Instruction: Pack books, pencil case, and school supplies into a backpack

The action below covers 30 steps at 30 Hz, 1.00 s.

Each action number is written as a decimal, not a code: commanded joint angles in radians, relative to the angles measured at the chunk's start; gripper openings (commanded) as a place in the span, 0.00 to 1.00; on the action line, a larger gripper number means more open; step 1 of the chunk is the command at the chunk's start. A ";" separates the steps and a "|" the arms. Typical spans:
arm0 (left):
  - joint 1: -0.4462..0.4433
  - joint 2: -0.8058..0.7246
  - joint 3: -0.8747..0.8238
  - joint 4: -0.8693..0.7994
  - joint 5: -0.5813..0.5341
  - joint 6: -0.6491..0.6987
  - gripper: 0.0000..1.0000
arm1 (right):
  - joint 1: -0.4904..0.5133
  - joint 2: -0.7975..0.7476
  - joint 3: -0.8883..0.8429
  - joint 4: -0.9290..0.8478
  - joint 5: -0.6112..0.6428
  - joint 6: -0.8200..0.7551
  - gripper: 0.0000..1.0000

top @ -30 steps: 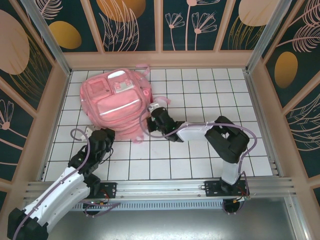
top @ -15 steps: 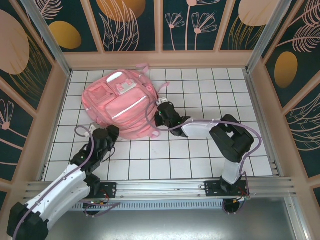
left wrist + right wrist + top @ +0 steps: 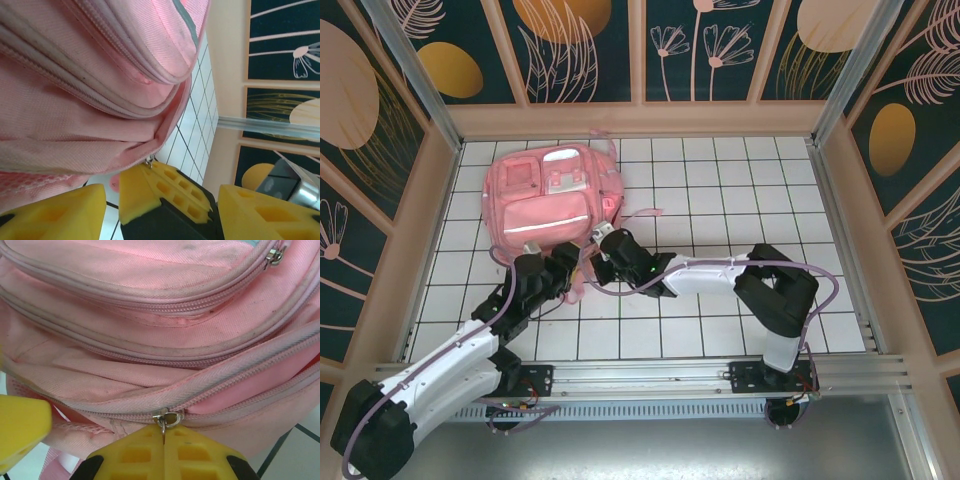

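Backpack (image 3: 545, 195) sits against both grippers; my right gripper (image 3: 164, 436) pinches its zipper pull (image 3: 167, 418) (jaws fully closed), while my left gripper (image 3: 568, 270) stands open, empty, just beside it.

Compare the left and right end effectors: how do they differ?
The left end effector is open; the right end effector is shut on the zip pull of the backpack. The left points in from the near left, the right from the right. Both have yellow fingers and sit at the backpack's near edge.
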 commanded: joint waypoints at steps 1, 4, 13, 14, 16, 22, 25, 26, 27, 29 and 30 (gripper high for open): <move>-0.005 -0.008 -0.057 -0.009 -0.055 -0.072 0.61 | 0.013 -0.012 0.041 0.020 -0.031 0.017 0.00; -0.005 0.007 -0.103 0.025 -0.094 -0.101 0.60 | 0.020 -0.037 0.026 0.020 -0.037 0.020 0.00; -0.004 0.098 -0.073 0.023 -0.213 -0.053 0.11 | 0.034 -0.093 -0.038 0.033 -0.048 0.025 0.00; -0.004 0.094 -0.064 0.004 -0.227 -0.044 0.00 | 0.034 -0.092 -0.044 0.029 -0.032 0.023 0.00; -0.005 0.075 -0.043 -0.041 -0.252 -0.017 0.00 | 0.028 -0.090 -0.054 0.011 0.005 0.017 0.00; -0.004 -0.090 -0.024 -0.216 -0.347 0.023 0.00 | -0.053 -0.096 -0.107 0.004 0.040 0.008 0.00; -0.004 -0.183 -0.027 -0.305 -0.379 0.036 0.00 | -0.111 -0.104 -0.128 0.014 0.039 0.000 0.00; -0.003 -0.210 -0.027 -0.334 -0.386 0.038 0.00 | -0.131 -0.101 -0.129 0.014 0.039 -0.006 0.00; -0.003 -0.231 -0.028 -0.354 -0.389 0.038 0.00 | -0.147 -0.102 -0.128 0.014 0.041 -0.010 0.00; -0.003 -0.271 -0.032 -0.392 -0.395 0.035 0.00 | -0.181 -0.097 -0.124 0.015 0.037 -0.025 0.00; -0.004 -0.287 -0.033 -0.404 -0.396 0.033 0.00 | -0.193 -0.095 -0.120 0.017 0.038 -0.034 0.00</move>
